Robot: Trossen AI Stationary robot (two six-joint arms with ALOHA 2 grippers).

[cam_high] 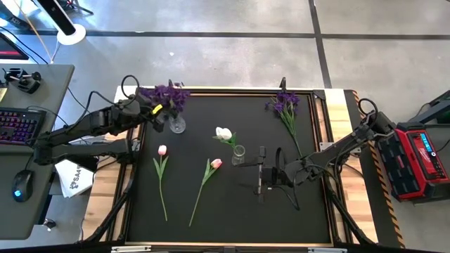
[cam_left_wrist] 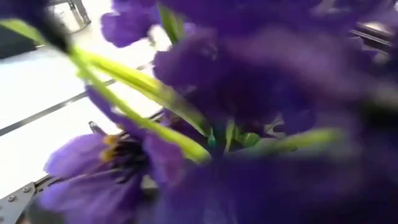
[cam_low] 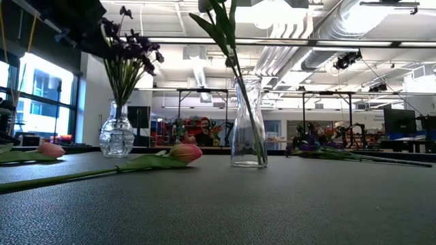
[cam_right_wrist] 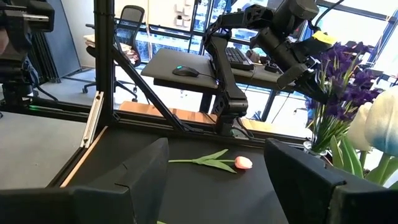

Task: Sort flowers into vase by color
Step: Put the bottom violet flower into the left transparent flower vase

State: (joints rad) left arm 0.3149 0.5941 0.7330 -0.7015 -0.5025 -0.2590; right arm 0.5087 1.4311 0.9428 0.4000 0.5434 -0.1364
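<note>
High view: the left gripper [cam_high: 156, 112] sits at the purple flowers [cam_high: 167, 96] standing in a round glass vase [cam_high: 177, 125] at the far left of the black table [cam_high: 211, 204]; whether its fingers clasp anything I cannot tell. The right gripper [cam_high: 261, 176] rests low near the table's middle, just beside a slim glass vase [cam_high: 239, 154] that holds a white tulip [cam_high: 223, 133], its fingers spread apart and gripping nothing. Two pink tulips [cam_high: 162, 150] [cam_high: 216, 164] lie flat on the left part of the table, and another purple bunch [cam_high: 285, 104] lies near the far right edge.

Low view: the round vase [cam_low: 116, 133] stands upright with purple blooms [cam_low: 133, 47] above it; the slim vase [cam_low: 248, 122] holds a green stem. A pink tulip [cam_low: 185, 152] lies in front.

Left wrist view: blurred purple petals [cam_left_wrist: 249, 74] and green stems fill much of the view.

Right wrist view: its own two dark fingers [cam_right_wrist: 146, 171] stand wide apart, with a pink tulip [cam_right_wrist: 243, 163] lying beyond them. The left arm reaches to the purple flowers [cam_right_wrist: 345, 81] farther off.
</note>
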